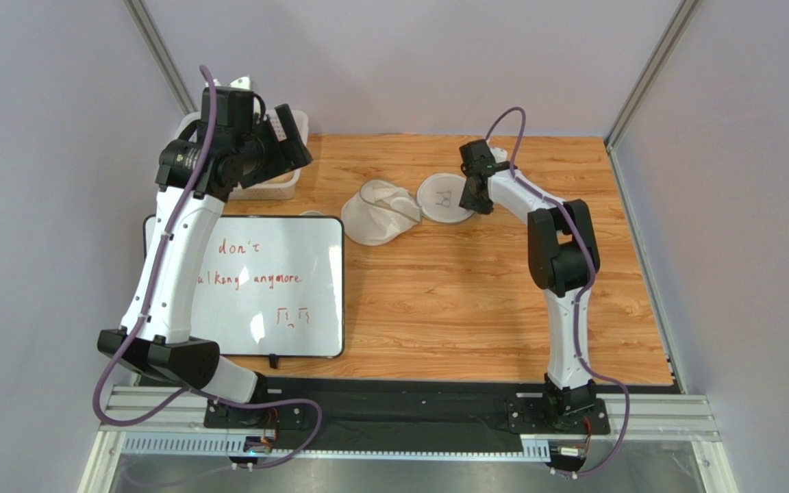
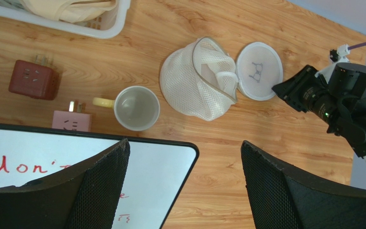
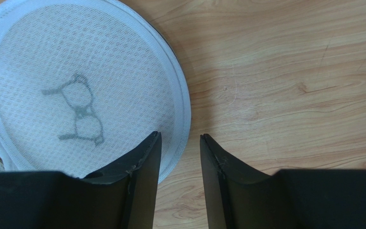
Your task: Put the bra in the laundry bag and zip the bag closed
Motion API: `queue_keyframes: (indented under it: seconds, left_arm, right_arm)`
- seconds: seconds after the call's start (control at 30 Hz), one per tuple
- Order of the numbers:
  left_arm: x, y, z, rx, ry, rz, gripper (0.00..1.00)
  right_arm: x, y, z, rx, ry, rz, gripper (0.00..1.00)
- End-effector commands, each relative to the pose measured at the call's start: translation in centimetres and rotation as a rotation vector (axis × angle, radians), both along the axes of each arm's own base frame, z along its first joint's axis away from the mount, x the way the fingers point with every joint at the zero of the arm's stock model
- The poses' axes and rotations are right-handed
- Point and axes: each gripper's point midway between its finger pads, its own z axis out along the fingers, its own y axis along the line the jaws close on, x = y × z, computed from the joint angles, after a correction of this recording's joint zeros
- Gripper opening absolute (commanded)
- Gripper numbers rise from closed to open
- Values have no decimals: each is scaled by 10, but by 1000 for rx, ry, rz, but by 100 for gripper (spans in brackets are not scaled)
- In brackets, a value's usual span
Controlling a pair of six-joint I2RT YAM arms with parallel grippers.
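Beige bra (image 2: pixel 70 9) bunched in the white basket (image 2: pixel 104 29) at far left, not yet bagged. Raised near it, left gripper (image 2: pixel 185 186) spread wide and empty, probably poised to drop for the fabric. Farther right, past the mug (image 2: pixel 137 109), laundry bag (image 2: pixel 204 78) unzipped on the wooden table (image 1: pixel 471 298), domed half gaping, printed half flopped flat beside it. At the right, right gripper (image 3: pixel 180 138) low over that flat half, jaws set to a slim gap with the rim between them, gripping nothing yet. Looks meant to pin the bag steady for loading.
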Motion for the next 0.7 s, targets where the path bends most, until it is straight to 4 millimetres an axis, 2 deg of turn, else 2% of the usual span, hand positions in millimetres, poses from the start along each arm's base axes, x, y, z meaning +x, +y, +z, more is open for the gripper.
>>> queue_keyframes:
  seconds: [0.0,0.1,0.17,0.2,0.27,0.3,0.37,0.4,0.43,0.47,0.5,0.53,0.57,0.6,0.63,0.67]
  left_arm:
    - [-8,20,5,-9,-17,79,92]
    - [-8,27,5,-46,-15,111,92]
    - [-7,28,6,-49,-22,108,91]
    - [-6,28,8,-52,-27,107,91]
    - [-5,29,7,-50,-28,113,91]
    - [-3,31,8,-45,-32,121,91]
    - [2,34,8,-43,-39,134,91]
    - [5,36,8,-38,-44,142,91]
    - [9,38,5,-33,-39,152,90]
    - [15,41,4,-34,-48,166,89]
    - [20,41,2,-39,-49,163,89]
    - [30,41,-2,-45,-47,158,88]
    - [39,40,2,-57,-76,155,84]
    - [45,43,3,-64,-86,159,83]
    - [56,45,-4,-60,-76,164,83]
    - [64,47,-3,-58,-90,165,83]
  right_arm:
    - [-4,-8,-4,-5,16,0,28]
    - [-18,-14,-8,-9,39,-3,10]
    - [-32,-21,-16,-26,59,-9,7]
    - [-37,-29,-9,-43,51,-24,3]
    - [-49,-35,-8,-60,55,-29,1]
    - [-66,-40,-8,-74,69,-21,1]
    - [-79,-50,-4,-103,64,-34,2]
    - [-92,-56,-8,-121,85,-36,14]
    - [-95,-55,8,-105,50,-25,23]
    - [-100,-54,12,-97,47,-18,32]
    - [-106,-52,16,-89,45,-11,51]
    - [-114,-45,25,-65,41,7,57]
    - [-117,-40,30,-53,37,24,62]
    - [-120,-30,38,-66,23,56,71]
    - [-124,-28,51,-90,10,69,76]
    - [-125,-25,60,-101,-5,78,77]
